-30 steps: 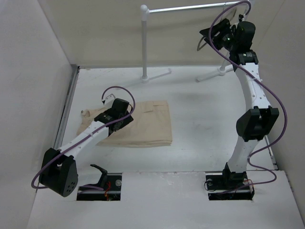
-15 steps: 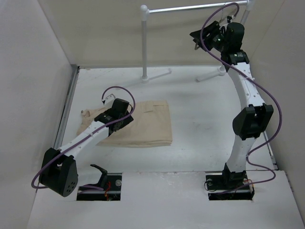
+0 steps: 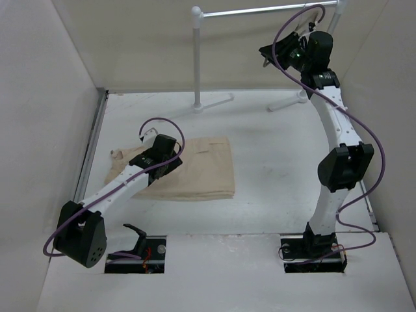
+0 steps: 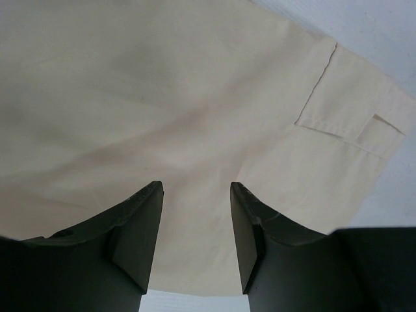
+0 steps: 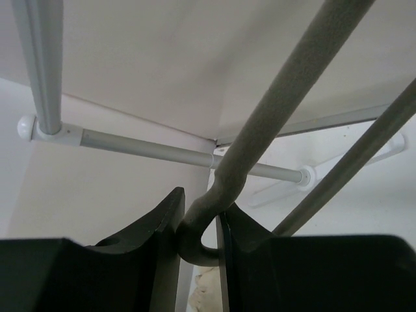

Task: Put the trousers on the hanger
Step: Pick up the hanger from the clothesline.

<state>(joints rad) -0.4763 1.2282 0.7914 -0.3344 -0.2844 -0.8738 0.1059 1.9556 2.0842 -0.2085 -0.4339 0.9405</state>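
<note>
The beige trousers (image 3: 205, 170) lie folded flat on the white table, left of centre. My left gripper (image 3: 170, 162) hovers low over their left part with its jaws open and empty. The left wrist view shows the cloth (image 4: 162, 97) and a back pocket between and beyond the left gripper (image 4: 195, 221). My right gripper (image 3: 268, 55) is raised high at the back right, near the rack. It is shut on a bent corner of the thin grey wire hanger (image 5: 260, 140), whose rods run up and right from the right gripper (image 5: 198, 227). The hanger hardly shows in the top view.
The white tubular garment rack (image 3: 260, 11) stands at the back, its post (image 3: 197, 58) and feet on the table. Its bar also shows in the right wrist view (image 5: 149, 148). Walls close the left, back and right sides.
My right gripper has swung left along the rack, then nearly stopped and shut on the hanger. The left arm and the trousers have not moved.
</note>
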